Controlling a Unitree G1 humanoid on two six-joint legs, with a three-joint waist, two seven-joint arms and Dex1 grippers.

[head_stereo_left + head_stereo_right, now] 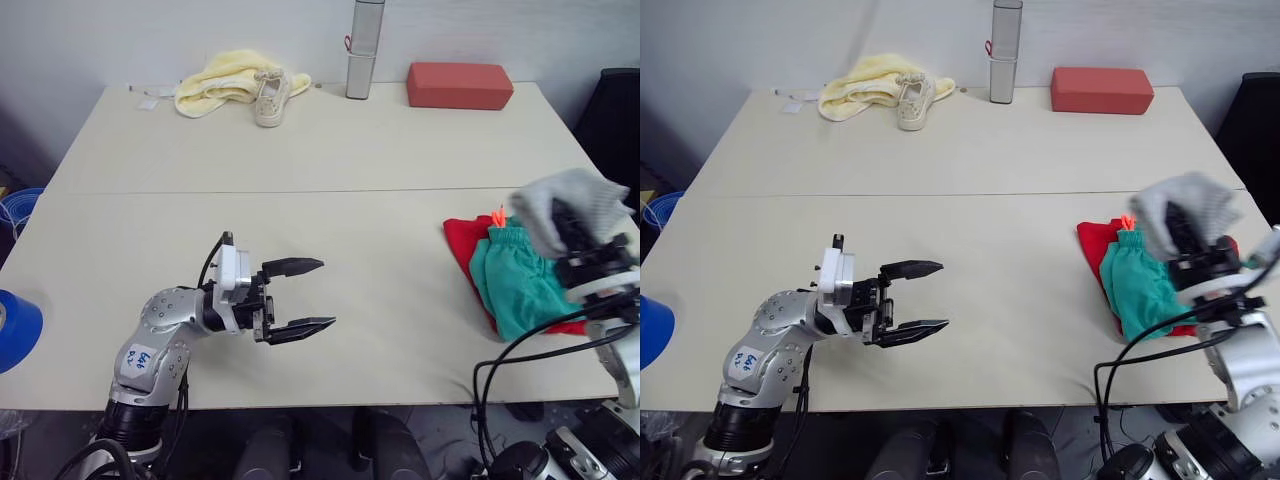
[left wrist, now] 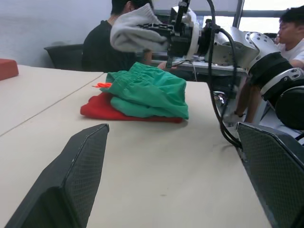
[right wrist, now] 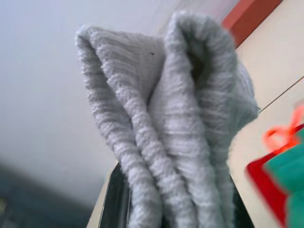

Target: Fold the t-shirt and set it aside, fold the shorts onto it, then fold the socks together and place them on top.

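Above the shorts (image 1: 520, 280), the right gripper (image 1: 585, 245) pinches the socks (image 1: 570, 205) tight, ready to drop them on top. Under the shorts lies the t-shirt (image 1: 465, 240). Far from the shorts, the left gripper (image 1: 300, 297) waits wide open, holding nothing.

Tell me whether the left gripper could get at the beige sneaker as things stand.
Probably yes, though it is a long reach. The left gripper hangs open over bare table, and nothing stands between it and the beige sneaker, which lies at the far edge against the yellow cloth.
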